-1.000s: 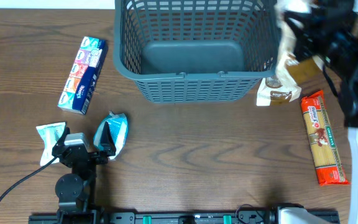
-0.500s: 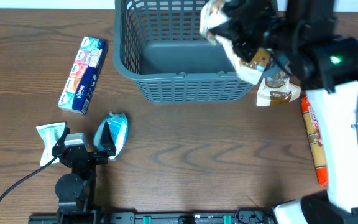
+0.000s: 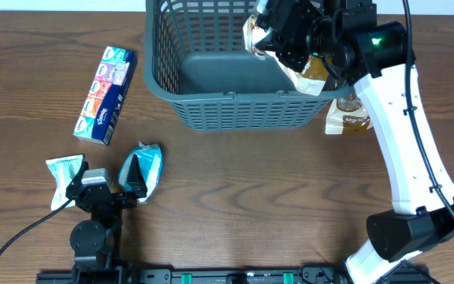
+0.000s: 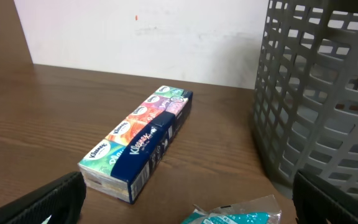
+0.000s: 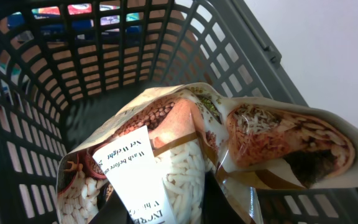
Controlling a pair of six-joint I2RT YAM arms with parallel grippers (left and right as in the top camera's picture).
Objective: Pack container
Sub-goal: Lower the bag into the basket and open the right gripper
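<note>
Up at the far edge of the brown wooden table (image 3: 251,205) sits the big dark grey-blue plastic basket (image 3: 235,110) with lattice sides and a solid bottom, nothing lying on its floor as far as I can see. The white right arm (image 3: 404,142) reaches in from the right side and crosses the basket's right rim. Its black right gripper (image 3: 284,46) is clamped tight on a crinkly glossy packet printed with beans and grains (image 5: 185,149), hanging it above the basket's right half, clear of the floor. In the wrist view the packet fills most of the frame and hides the fingers.

Left of the basket and apart from it lies a long blue Kleenex multi-pack of tissues (image 3: 105,95), angled on the table. Just beside the basket's right front corner is a small brown-and-white pouch (image 3: 355,120), partly covered by the arm.

Down at the near left, the left gripper (image 3: 107,183) is spread wide and holds nothing. A teal plastic packet (image 3: 144,166) sits right by one finger, and a white-and-teal packet (image 3: 63,175) by the other.
</note>
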